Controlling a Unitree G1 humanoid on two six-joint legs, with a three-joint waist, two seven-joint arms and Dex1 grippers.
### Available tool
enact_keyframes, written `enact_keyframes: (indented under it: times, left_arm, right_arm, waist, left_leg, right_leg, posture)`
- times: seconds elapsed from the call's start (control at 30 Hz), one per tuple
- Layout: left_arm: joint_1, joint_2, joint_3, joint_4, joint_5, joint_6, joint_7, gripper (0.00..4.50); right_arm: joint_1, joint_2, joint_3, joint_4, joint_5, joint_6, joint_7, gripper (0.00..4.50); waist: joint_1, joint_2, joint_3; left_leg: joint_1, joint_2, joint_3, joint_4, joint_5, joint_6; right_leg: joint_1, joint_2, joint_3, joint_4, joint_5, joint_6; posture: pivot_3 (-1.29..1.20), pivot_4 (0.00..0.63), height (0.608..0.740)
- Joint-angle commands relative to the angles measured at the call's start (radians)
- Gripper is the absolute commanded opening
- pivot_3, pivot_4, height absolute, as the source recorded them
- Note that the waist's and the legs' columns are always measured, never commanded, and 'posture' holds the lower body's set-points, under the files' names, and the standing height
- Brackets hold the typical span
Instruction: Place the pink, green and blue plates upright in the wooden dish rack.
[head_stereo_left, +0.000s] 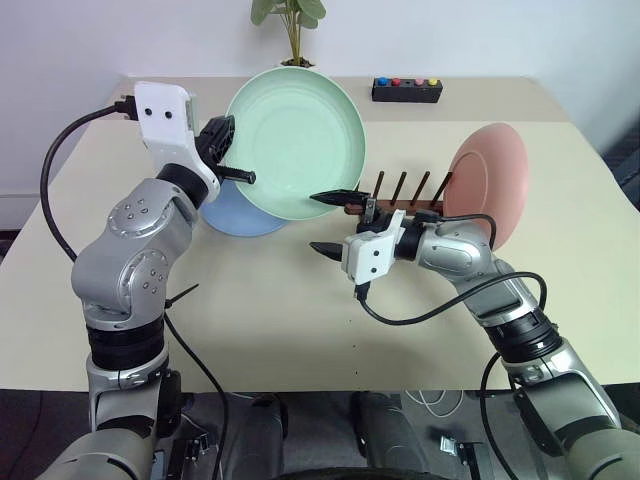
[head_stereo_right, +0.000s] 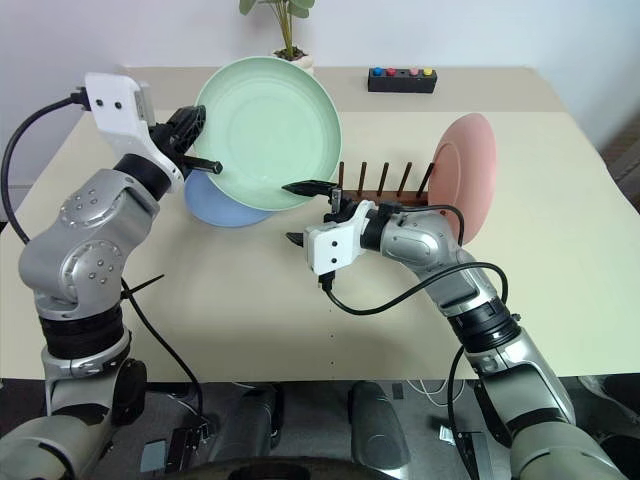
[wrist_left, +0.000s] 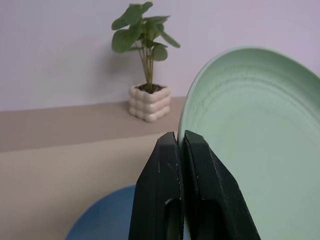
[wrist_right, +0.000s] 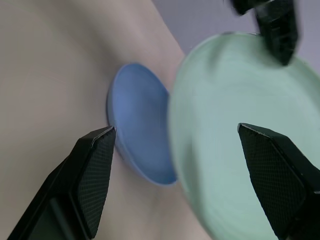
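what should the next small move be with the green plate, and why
Probably ease the right hand forward until its open fingers straddle the lower rim of the green plate, then close. The left hand holds that plate tilted up by its left edge, shut on the rim, and the right hand waits open just below it. The pink plate already stands in the wooden dish rack; the blue plate lies on the table.

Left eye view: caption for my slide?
Left claw holds the green plate upright; open right claw nears its rim.

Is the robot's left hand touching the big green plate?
Touching. In the left eye view, the left end effector pinches the rim of the round pale green plate, holding it tilted up off the table.
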Motion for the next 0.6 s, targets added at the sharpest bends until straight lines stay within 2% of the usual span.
enact_keyframes:
  times: [0.03, 0.1, 0.17, 0.23, 0.4, 0.43, 0.6]
  left_arm:
    - [-0.025, -0.002, 0.015, -0.060, -0.018, 0.009, -0.012, 0.04]
    - [-0.025, -0.003, 0.017, -0.066, -0.022, 0.016, -0.014, 0.04]
    - [-0.023, -0.003, 0.011, -0.072, -0.021, 0.023, -0.017, 0.00]
    - [-0.022, -0.007, 0.006, -0.076, -0.019, 0.026, -0.023, 0.00]
    - [-0.018, -0.018, 0.011, -0.082, -0.022, 0.033, -0.025, 0.00]
    - [-0.018, -0.022, 0.015, -0.081, -0.024, 0.033, -0.025, 0.00]
    - [-0.020, -0.042, 0.035, -0.071, -0.034, 0.028, -0.025, 0.00]
  right_arm:
    - [-0.037, 0.016, -0.002, 0.000, -0.028, -0.020, -0.033, 3.98]
    - [-0.041, 0.017, 0.001, 0.009, -0.042, -0.020, -0.039, 3.98]
    - [-0.047, 0.018, 0.003, 0.023, -0.060, -0.019, -0.047, 3.45]
    - [-0.052, 0.016, 0.004, 0.036, -0.074, -0.023, -0.053, 2.64]
    - [-0.053, 0.018, 0.005, 0.042, -0.082, -0.032, -0.058, 0.28]
    - [-0.053, 0.018, 0.006, 0.042, -0.086, -0.036, -0.061, 0.10]
    - [-0.055, 0.021, 0.007, 0.047, -0.102, -0.050, -0.071, 0.10]
  waist:
    - [0.000, 0.000, 0.000]
    - [0.000, 0.000, 0.000]
    - [0.000, 0.000, 0.000]
    - [0.000, 0.000, 0.000]
    - [0.000, 0.000, 0.000]
    - [0.000, 0.000, 0.000]
    - [0.000, 0.000, 0.000]
  left_leg:
    - [0.000, 0.000, 0.000, 0.000, 0.000, 0.000]
    - [0.000, 0.000, 0.000, 0.000, 0.000, 0.000]
    - [0.000, 0.000, 0.000, 0.000, 0.000, 0.000]
    - [0.000, 0.000, 0.000, 0.000, 0.000, 0.000]
    - [0.000, 0.000, 0.000, 0.000, 0.000, 0.000]
    - [0.000, 0.000, 0.000, 0.000, 0.000, 0.000]
    - [0.000, 0.000, 0.000, 0.000, 0.000, 0.000]
  right_leg:
    - [0.000, 0.000, 0.000, 0.000, 0.000, 0.000]
    - [0.000, 0.000, 0.000, 0.000, 0.000, 0.000]
    - [0.000, 0.000, 0.000, 0.000, 0.000, 0.000]
    - [0.000, 0.000, 0.000, 0.000, 0.000, 0.000]
    - [0.000, 0.000, 0.000, 0.000, 0.000, 0.000]
    - [0.000, 0.000, 0.000, 0.000, 0.000, 0.000]
    - [0.000, 0.000, 0.000, 0.000, 0.000, 0.000]
  posture:
    - [0.00, 0.150, 0.730]
    - [0.00, 0.150, 0.730]
    - [0.00, 0.150, 0.730]
    - [0.00, 0.150, 0.730]
    - [0.00, 0.150, 0.730]
    - [0.00, 0.150, 0.730]
    - [0.00, 0.150, 0.730]
